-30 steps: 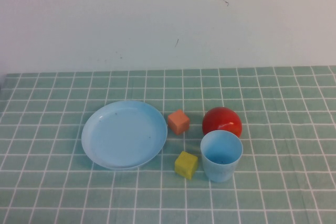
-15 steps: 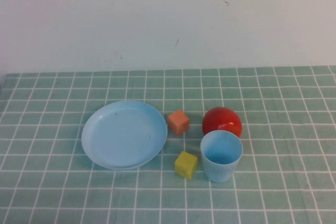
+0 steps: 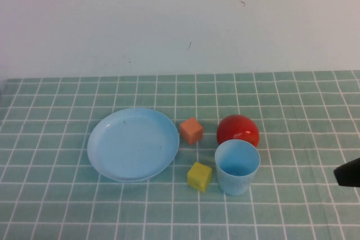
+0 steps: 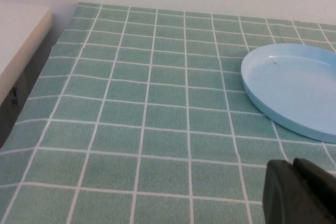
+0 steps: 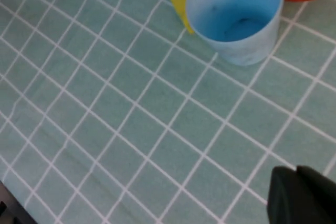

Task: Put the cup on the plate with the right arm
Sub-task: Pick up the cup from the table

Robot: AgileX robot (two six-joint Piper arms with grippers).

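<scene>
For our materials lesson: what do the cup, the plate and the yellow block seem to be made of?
Cup: likely plastic, smooth and matte, evenly light blue. Plate: probably the same plastic, with a faint sheen. Yellow block: dull with soft edges, perhaps foam or painted wood; unclear.

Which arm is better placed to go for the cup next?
Right. The right gripper shows at the table's right edge, nearer the cup; the left gripper is outside the high view, beyond the plate.

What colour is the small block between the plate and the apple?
Orange block, clearest in the high view.
</scene>
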